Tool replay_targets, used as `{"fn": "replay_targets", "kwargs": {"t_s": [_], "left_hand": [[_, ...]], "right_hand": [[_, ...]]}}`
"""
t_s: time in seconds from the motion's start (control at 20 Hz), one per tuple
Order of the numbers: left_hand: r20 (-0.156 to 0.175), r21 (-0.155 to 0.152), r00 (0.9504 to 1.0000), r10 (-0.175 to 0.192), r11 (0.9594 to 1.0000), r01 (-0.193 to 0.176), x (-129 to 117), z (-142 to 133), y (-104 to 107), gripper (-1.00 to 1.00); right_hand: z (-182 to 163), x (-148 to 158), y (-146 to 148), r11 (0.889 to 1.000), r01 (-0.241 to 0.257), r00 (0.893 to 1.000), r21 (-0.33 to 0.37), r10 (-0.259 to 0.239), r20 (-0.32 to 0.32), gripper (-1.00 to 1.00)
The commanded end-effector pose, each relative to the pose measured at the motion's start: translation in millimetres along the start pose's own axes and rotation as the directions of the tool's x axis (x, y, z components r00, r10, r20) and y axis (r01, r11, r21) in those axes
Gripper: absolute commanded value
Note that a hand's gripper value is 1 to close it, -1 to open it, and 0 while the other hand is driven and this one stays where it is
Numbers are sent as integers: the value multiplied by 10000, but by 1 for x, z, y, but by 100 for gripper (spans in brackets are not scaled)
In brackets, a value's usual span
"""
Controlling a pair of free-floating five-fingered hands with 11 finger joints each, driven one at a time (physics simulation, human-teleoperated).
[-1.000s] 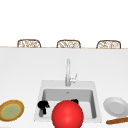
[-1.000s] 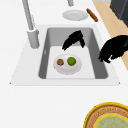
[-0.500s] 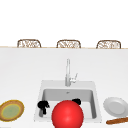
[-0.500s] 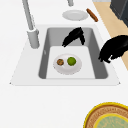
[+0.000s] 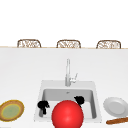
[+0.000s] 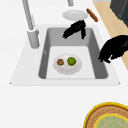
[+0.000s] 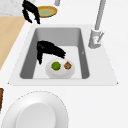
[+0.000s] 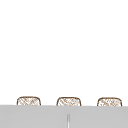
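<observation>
We saw our right hand (image 5: 79,100) hanging over the sink (image 6: 50,37), above the far right part of the basin, its fingers (image 6: 67,33) stretched out and relaxed and its thumb (image 6: 83,33) pointing down; it gripped nothing. Just below and ahead of its fingertips, on the basin floor, lay a small white bowl (image 6: 75,68). In the bowl sat a green lime (image 6: 71,61) and, a little apart from it, a brown round thing (image 6: 60,62) that we could not name. The right side view showed the same hand (image 7: 48,48) close above the bowl's (image 7: 53,73) rim, apart from the fruit (image 7: 56,65).

Our left hand (image 5: 43,105) hovered at the sink's near left edge, over the rim and not in the basin, with its fingers bent downward loosely and holding nothing. Beyond it on the counter, further left, sat a yellow-rimmed woven plate (image 5: 11,110).

Behind the right hand, on the counter past the sink's right edge, lay a white plate (image 5: 115,107) with a brown rolling pin (image 5: 117,121) just beside it. The tap (image 5: 67,72) rose from the sink's back rim, across the basin from both hands. A big red ball (image 5: 67,114) covered the basin's front in the front view. Three wicker chairs (image 5: 68,44) stood behind the counter.
</observation>
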Motion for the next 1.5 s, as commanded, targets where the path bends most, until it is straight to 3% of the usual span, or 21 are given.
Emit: {"fn": "replay_targets", "kwargs": {"t_s": [0.0,0.2,1.0,1.15,1.45], "left_hand": [[0,0,10000,0,10000,0,0,0,0,0],[0,0,10000,0,10000,0,0,0,0,0],[0,0,10000,0,10000,0,0,0,0,0],[0,0,10000,0,10000,0,0,0,0,0],[0,0,10000,0,10000,0,0,0,0,0]], "right_hand": [[11,-6,-12,9959,-21,9999,-900,31,105,-100],[15,-10,-24,9954,172,9993,-945,-141,333,-100],[43,-15,-100,9798,-254,9997,-1985,252,-34,-100],[42,-16,-112,9645,-397,9992,-2611,385,-94,-100],[40,-18,-135,9184,-644,9979,-3903,624,-180,-100]]}}
